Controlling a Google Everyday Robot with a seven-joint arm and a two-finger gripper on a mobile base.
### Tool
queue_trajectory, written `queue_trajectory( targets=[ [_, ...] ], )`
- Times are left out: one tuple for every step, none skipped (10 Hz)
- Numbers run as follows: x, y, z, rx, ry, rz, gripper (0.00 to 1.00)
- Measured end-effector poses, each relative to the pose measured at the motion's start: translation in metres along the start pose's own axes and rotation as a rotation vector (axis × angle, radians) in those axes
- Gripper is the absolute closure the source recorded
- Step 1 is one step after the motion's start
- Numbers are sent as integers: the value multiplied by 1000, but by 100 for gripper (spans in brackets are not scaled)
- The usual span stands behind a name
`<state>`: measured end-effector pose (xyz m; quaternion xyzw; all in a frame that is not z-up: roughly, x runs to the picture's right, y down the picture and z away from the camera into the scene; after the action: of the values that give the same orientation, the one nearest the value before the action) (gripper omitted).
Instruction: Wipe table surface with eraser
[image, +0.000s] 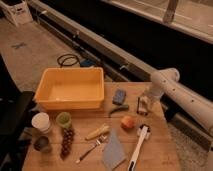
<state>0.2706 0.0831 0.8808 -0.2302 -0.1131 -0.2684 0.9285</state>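
The light brown wooden table surface (155, 145) fills the lower middle of the camera view. My white arm comes in from the right. Its gripper (144, 103) hangs at the table's far right edge, pointing down. A small oblong block with a pale top and dark edges, the eraser (143, 107), sits right under the gripper, partly hidden by it. I cannot tell whether the eraser rests on the table or is lifted.
A yellow tub (70, 89) stands at the back left. A blue sponge (119, 96), a green pepper (119, 109) and an apple (128, 122) lie left of the gripper. A white-handled brush (137, 148), grey cloth (114, 150), fork (90, 149), banana (97, 132), grapes (66, 141) and cups (41, 122) lie in front.
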Motion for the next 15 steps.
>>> queue_trajectory(
  targets=[
    [0, -2, 2, -1, 1, -10, 35],
    [-2, -5, 5, -4, -5, -23, 35],
    [-5, -6, 8, -5, -10, -31, 35],
    [-7, -6, 10, -2, -15, -36, 35],
    [-8, -5, 12, 4, -24, -41, 35],
    [-11, -7, 14, 7, -31, -51, 35],
    [-15, -10, 16, 9, -40, -63, 35],
    [-20, -12, 19, 7, -53, -78, 35],
    [-26, -14, 25, -3, -68, -98, 35],
    [-32, -16, 32, -15, -82, -118, 35],
    [-41, -17, 40, -30, -97, -131, 35],
    [-39, -18, 39, -26, -93, -129, 35],
    [-38, -16, 40, -32, -95, -127, 35],
    [-44, -18, 45, -45, -108, -145, 35],
    [-54, -21, 54, -65, -125, -169, 35]
  ],
)
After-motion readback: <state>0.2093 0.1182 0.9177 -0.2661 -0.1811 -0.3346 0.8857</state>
